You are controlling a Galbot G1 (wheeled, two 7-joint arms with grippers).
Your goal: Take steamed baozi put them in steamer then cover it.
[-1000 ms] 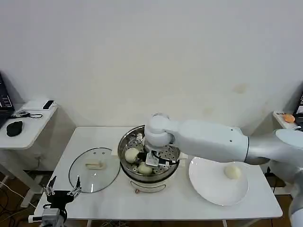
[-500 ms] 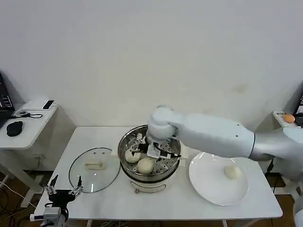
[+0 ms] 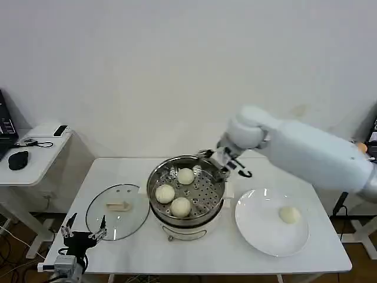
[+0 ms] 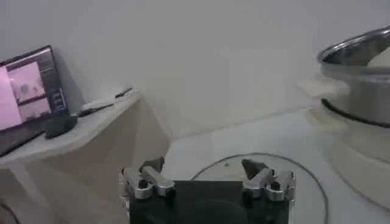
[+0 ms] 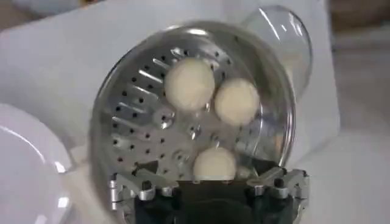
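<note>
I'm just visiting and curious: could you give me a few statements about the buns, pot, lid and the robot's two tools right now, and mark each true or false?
1. Three steamed baozi lie in the steamer. True.
2. The white plate is bare. False: one baozi lies on it.
3. The cover sits on the steamer. False: it lies on the table, to the steamer's left.
4. The right tool is open and holds nothing, above the steamer's far rim. True.
5. The left tool grips the cover. False: it is open, near the table's front edge.
</note>
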